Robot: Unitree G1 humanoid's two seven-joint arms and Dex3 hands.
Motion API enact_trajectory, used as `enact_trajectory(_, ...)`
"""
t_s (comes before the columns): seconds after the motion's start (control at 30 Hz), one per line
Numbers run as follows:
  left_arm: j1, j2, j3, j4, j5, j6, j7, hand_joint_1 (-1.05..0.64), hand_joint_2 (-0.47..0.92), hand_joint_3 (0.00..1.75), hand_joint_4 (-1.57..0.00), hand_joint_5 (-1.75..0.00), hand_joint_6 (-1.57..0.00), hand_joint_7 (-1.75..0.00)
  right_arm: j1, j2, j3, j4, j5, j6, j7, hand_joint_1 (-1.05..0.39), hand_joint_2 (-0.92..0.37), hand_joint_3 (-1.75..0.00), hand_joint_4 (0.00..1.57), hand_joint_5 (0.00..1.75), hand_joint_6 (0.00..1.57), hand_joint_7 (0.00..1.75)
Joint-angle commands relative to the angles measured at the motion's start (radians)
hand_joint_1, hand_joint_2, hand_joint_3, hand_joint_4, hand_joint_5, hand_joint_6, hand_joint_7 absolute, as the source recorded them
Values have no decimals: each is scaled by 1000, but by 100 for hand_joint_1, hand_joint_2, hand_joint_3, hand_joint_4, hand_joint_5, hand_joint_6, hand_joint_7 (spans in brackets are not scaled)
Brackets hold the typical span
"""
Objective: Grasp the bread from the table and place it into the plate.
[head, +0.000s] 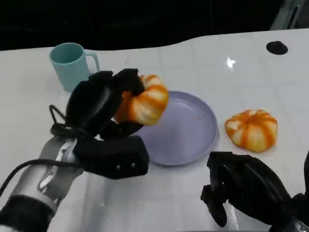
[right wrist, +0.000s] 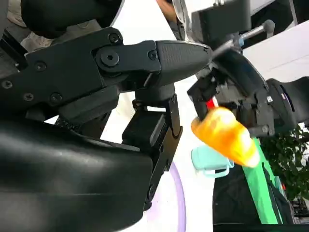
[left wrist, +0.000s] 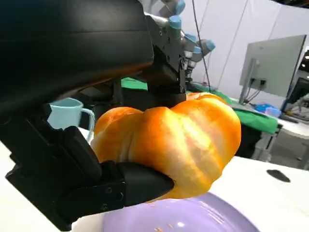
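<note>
Your left hand [head: 104, 113] grips a round orange-and-white striped bread roll [head: 145, 100], its black fingers wrapped around the near side. The roll is lifted off the table and hangs over the left rim of a shallow lavender plate [head: 193, 130]. From the left wrist camera, the roll [left wrist: 178, 142] sits between a finger above and a finger [left wrist: 130, 186] below, with the plate [left wrist: 193, 217] just beneath it.

Your right hand [head: 241, 188] sits low at the near right, close to the plate's near edge, holding nothing; you cannot tell how far its fingers are spread.

A second striped roll [head: 252, 129] lies on the white table [head: 193, 58], just right of the plate. A pale teal mug [head: 72, 64] stands at the far left, behind your left hand.
</note>
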Motion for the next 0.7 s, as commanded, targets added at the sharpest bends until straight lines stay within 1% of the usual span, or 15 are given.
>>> enact_trajectory(0.03,-86,-22,-27,111,-14,-21,-27,-13,36,138,-96,-175,-76,-175,5,-4,-13,-10,16,7,1,-93,-92,-34,130,160,110,153)
enact_trajectory(0.1,-115,-31,-42,152,-14,-25,-38,-15,41,129,-93,-175,-79,-158,5,-3,-14,-8,16,3,2,-93,-92,-34,129,160,110,153)
enact_trajectory(0.13,-128,-38,-46,175,-17,-31,-37,-15,41,128,-93,-175,-81,-156,5,-3,-13,-8,13,0,1,-93,-92,-34,129,160,110,153)
enact_trajectory(0.17,-141,-45,-52,200,-19,-40,-33,-15,42,128,-94,-175,-83,-156,5,-4,-12,-8,11,-1,1,-93,-92,-34,129,160,110,153)
enact_trajectory(0.2,-151,-52,-56,222,-22,-48,-31,-17,43,128,-95,-175,-83,-163,5,-4,-12,-9,10,0,-1,-93,-92,-34,129,160,110,153)
enact_trajectory(0.3,-175,-73,-61,273,-39,-54,-52,-18,45,129,-95,-175,-80,-173,7,-4,-11,-18,12,9,-6,-93,-92,-35,130,160,110,153)
enact_trajectory(0.4,-188,-86,-64,308,-60,-61,-87,-17,42,132,-96,-175,-78,-174,13,-5,-8,-27,9,8,-8,-93,-92,-35,129,160,110,153)
enact_trajectory(0.47,-194,-88,-69,319,-73,-58,-124,-19,39,131,-91,-175,-79,-152,17,-6,-5,-37,8,17,-13,-92,-92,-35,129,160,110,153)
enact_trajectory(0.5,-197,-89,-70,322,-78,-54,-143,-20,41,123,-86,-175,-79,-135,19,-6,-3,-39,6,15,-13,-92,-92,-35,129,160,110,153)
enact_trajectory(0.53,-197,-89,-70,321,-82,-49,-160,-23,48,102,-76,-169,-78,-106,21,-7,-2,-41,5,13,-12,-92,-92,-36,129,160,110,153)
enact_trajectory(0.57,-196,-90,-68,317,-89,-44,-182,-24,53,89,-72,-166,-80,-89,23,-7,-1,-43,6,11,-10,-92,-92,-36,129,160,110,153)
enact_trajectory(0.6,-197,-88,-68,317,-99,-45,-217,-26,59,76,-67,-159,-80,-73,26,-7,-1,-45,6,11,-10,-92,-92,-37,129,160,110,153)
enact_trajectory(0.63,-198,-84,-70,317,-106,-48,-243,-28,70,53,-60,-127,-76,-47,28,-8,-1,-49,6,12,-10,-92,-92,-37,129,160,110,153)
enact_trajectory(0.67,-203,-72,-86,316,-93,-53,-269,-29,78,37,-59,-111,-77,-31,30,-8,-2,-51,7,13,-9,-92,-92,-37,129,160,110,153)
enact_trajectory(0.7,-209,-60,-103,314,-74,-50,-290,-34,84,24,-50,-88,-68,-16,32,-9,-2,-52,7,12,-8,-92,-92,-37,129,160,110,153)
